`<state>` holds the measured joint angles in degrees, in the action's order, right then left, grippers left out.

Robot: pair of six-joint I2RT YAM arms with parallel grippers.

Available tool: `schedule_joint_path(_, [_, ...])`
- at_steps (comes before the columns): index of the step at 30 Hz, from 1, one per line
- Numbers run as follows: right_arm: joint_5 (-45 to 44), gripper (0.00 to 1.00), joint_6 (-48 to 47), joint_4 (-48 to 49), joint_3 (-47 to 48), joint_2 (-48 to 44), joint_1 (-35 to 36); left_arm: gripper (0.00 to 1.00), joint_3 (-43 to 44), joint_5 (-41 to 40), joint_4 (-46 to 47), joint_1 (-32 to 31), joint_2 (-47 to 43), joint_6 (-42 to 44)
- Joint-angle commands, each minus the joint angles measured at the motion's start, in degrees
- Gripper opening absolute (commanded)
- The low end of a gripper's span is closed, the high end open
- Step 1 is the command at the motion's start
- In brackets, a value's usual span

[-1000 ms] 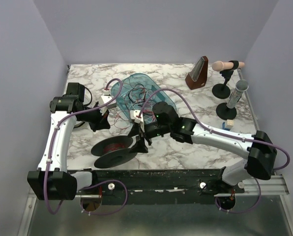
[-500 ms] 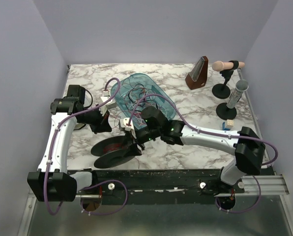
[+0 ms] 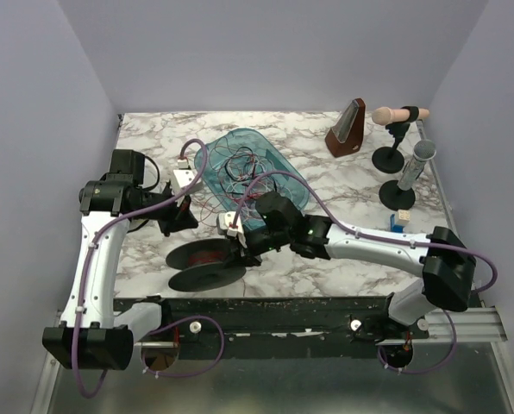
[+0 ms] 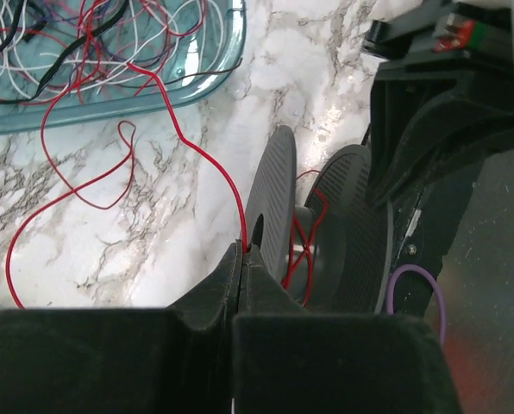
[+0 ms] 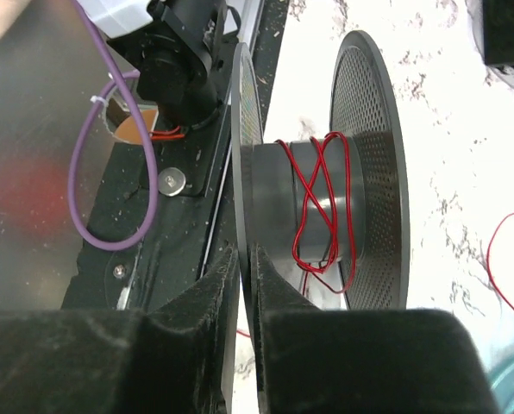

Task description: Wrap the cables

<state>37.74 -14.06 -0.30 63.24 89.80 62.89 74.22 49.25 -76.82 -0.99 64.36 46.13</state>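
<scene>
Top external view shows a black spool (image 3: 203, 263) lying low and left of centre on the marble bench (image 3: 153, 138), with a teal tray (image 3: 255, 134) just above it holding the cables (image 3: 244, 168), a loose tangle of red, white and black loops. In the right wrist view the right tool (image 5: 247, 259) is pinched on the thin near flange of the spool, one finger on each side of the disc, so it looks to be steadying or turning the reel. The core carries only a few crossed red turns (image 5: 317, 207), and most of it is bare. In the left wrist view the left tool (image 4: 241, 267) has its fingers pressed together on a red wire (image 4: 201, 155), which comes out of the tray at the upper left of that frame, wanders in slack curves over the bench, and drops into the grip right beside the spool's flange. My reading is that the wrapping has barely begun: one red strand has been started on the reel and a long slack run of it is waiting to be wound, while the white, black and other red loops lie untouched in the tray. The bulk of the winding is left to do.
</scene>
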Motion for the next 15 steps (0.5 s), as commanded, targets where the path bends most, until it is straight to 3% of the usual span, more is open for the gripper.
schedule_joint_path(1, [-5.13, 0.16, -1.58, -2.95, -1.99, -4.28, -0.14, 0.00, -0.56, 0.24, -10.28, -3.83, -3.88, -0.34])
schedule_joint_path(11, [-4.87, 0.13, -4.57, -4.98, -3.56, -7.00, -1.63, 0.00, -2.49, -5.30, -10.19, -16.48, -1.43, -1.83])
schedule_joint_path(15, [-4.60, 0.13, -4.83, -4.89, -6.02, -8.58, -3.12, 0.00, -5.48, -9.35, -10.20, -18.08, -3.70, -0.78])
